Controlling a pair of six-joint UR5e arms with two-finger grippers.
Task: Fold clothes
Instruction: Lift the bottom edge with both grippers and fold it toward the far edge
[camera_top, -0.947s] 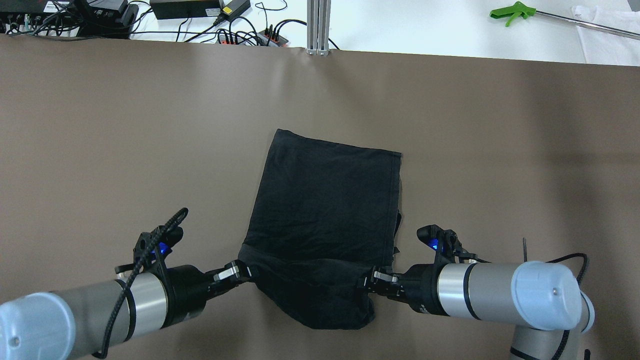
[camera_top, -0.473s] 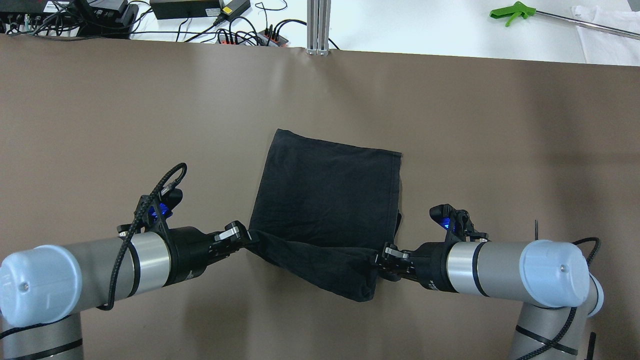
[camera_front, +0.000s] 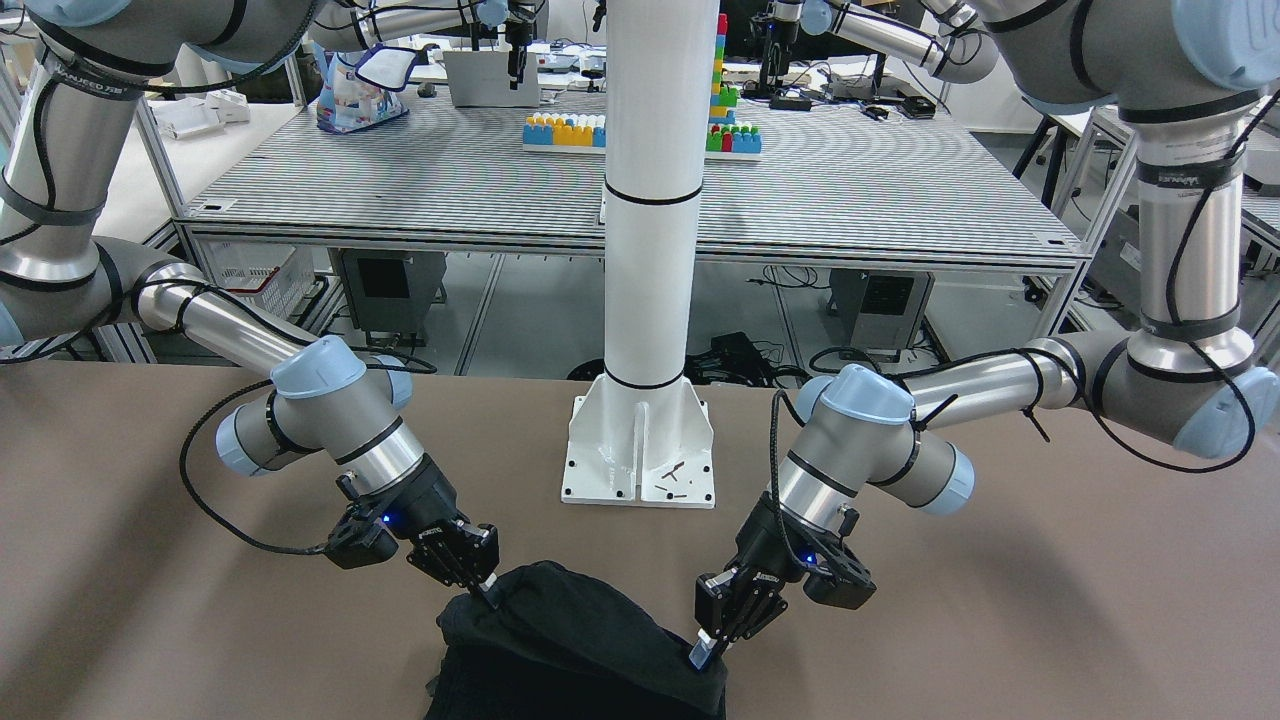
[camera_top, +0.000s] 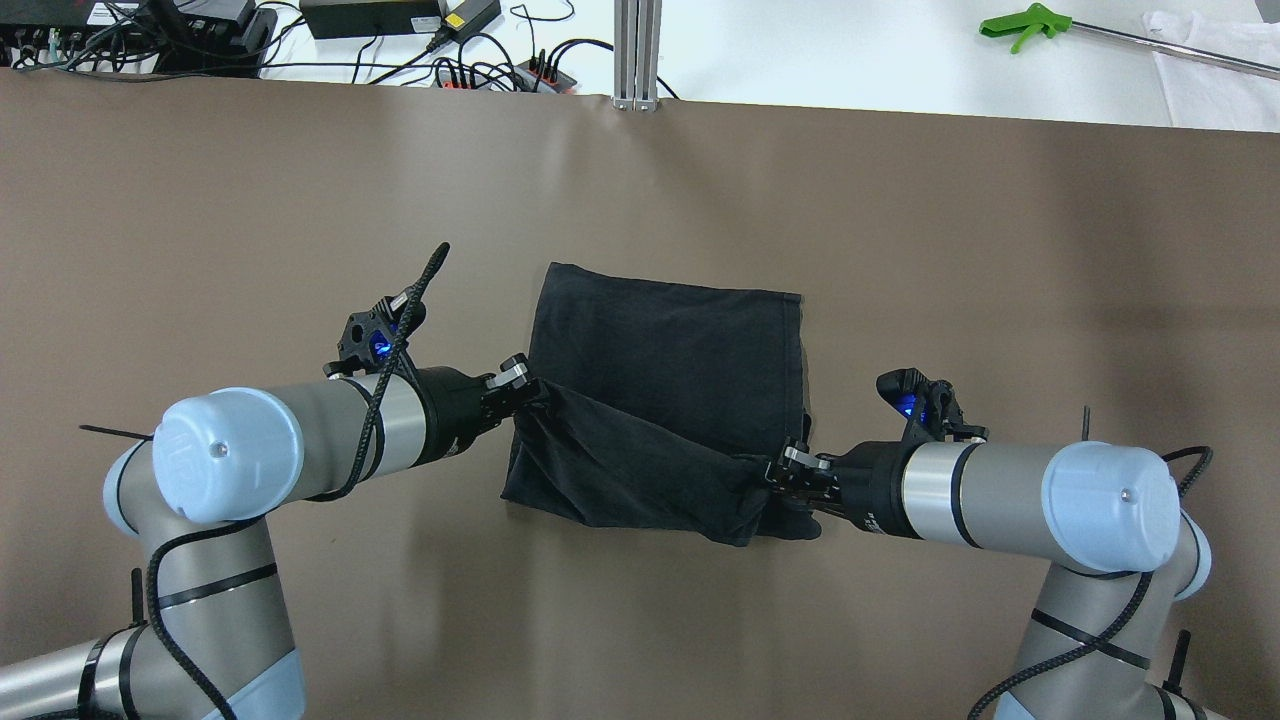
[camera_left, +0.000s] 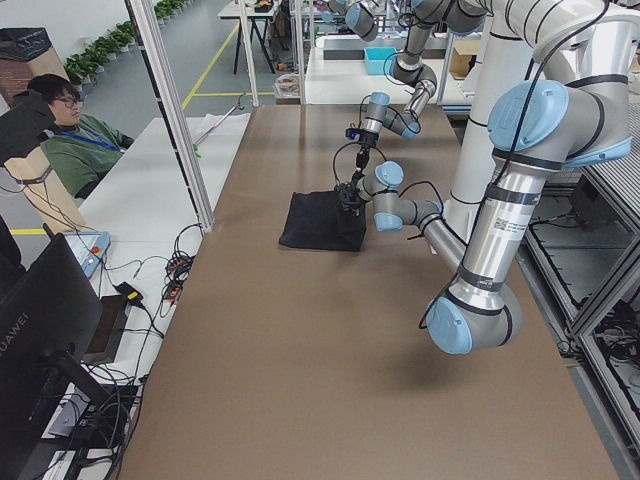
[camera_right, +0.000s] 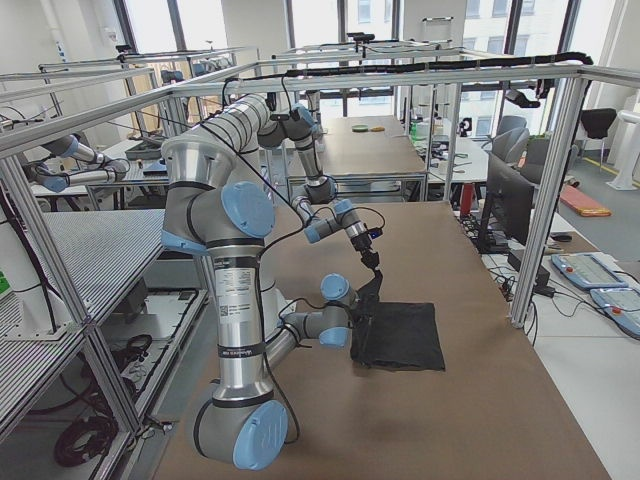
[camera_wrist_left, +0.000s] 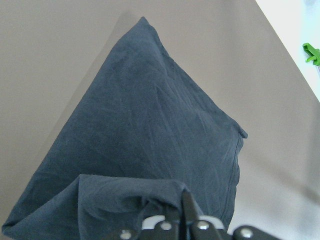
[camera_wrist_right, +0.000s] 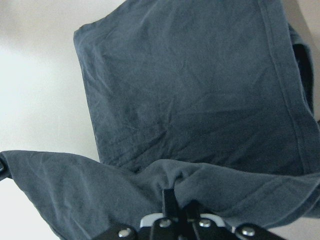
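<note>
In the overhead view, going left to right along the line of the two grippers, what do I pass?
left arm → left gripper → black garment → right gripper → right arm

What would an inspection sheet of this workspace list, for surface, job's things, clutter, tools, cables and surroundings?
Surface: brown table, smooth.
Job's things: black garment, far part flat, near edge lifted above it.
Clutter: green clamp and white cloth beyond the far edge.
Tools: left tool shut on the garment's near left corner; right tool shut on its near right corner.
Cables: power bricks with cords beyond the far edge.
Surroundings: white pillar on the table; person seated beyond the far edge, toward the right.
</note>
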